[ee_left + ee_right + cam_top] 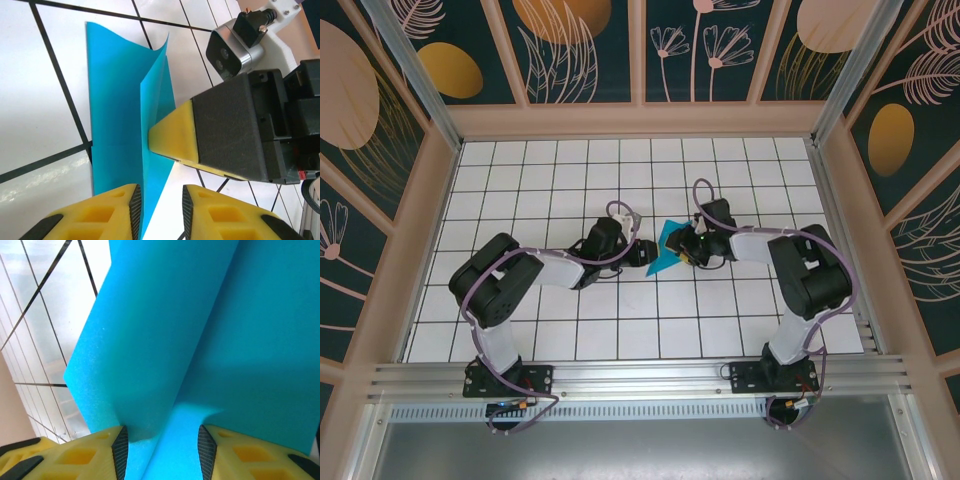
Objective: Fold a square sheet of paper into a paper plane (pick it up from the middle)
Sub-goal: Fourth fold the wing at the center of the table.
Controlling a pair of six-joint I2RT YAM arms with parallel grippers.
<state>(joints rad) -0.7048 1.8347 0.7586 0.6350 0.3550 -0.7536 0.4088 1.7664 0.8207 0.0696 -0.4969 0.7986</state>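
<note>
White tiled floor (570,330) held the square sheet of paper (665,255), part-folded, at frame centre. Your left gripper (161,215) and right gripper (162,450) stood close together at it. Judged thin and limp; you should grip its fold.

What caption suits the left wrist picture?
Left gripper and right gripper meet at a thin, half-folded teal-blue paper sheet on white tiles.

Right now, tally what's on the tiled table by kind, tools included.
Teal paper sheet: 1
Tools: 2, left tool and right tool
Total: 3
</note>
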